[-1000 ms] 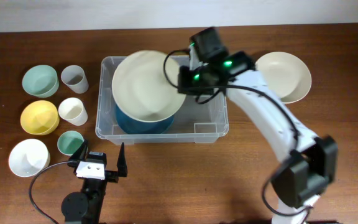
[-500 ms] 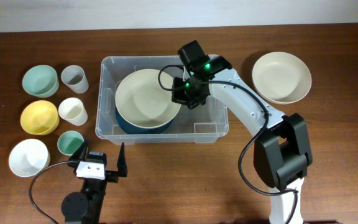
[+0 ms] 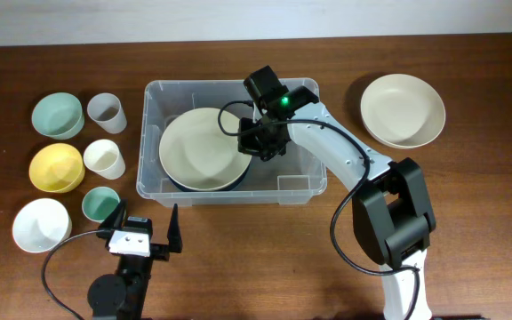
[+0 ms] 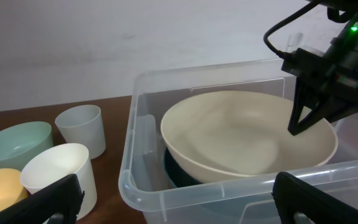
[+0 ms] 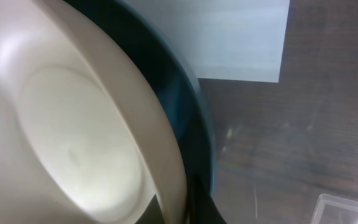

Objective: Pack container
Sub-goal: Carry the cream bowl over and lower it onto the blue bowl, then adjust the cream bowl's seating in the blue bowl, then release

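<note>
The clear container (image 3: 150, 142) stands at mid-table and holds a dark blue bowl (image 3: 204, 188). A large cream bowl (image 3: 198, 147) rests nested in the blue bowl. My right gripper (image 3: 258, 142) is inside the container, shut on the cream bowl's right rim. The right wrist view shows the cream bowl (image 5: 61, 124), the blue bowl (image 5: 188, 106) beneath it, and the container's white label (image 5: 222, 37). My left gripper (image 3: 146, 233) is open and empty near the table's front edge. In its view are the container (image 4: 197, 193), the cream bowl (image 4: 241, 137) and the right gripper (image 4: 316, 112).
A second cream bowl (image 3: 403, 109) sits right of the container. To the left stand a green bowl (image 3: 58, 115), a grey cup (image 3: 107, 112), a yellow bowl (image 3: 57, 167), a white cup (image 3: 104, 158), a small green cup (image 3: 101, 204) and a white bowl (image 3: 41, 224).
My right gripper has lowered the cream bowl from a tilted position above the container into it, down onto the blue bowl. The left arm has not moved.
</note>
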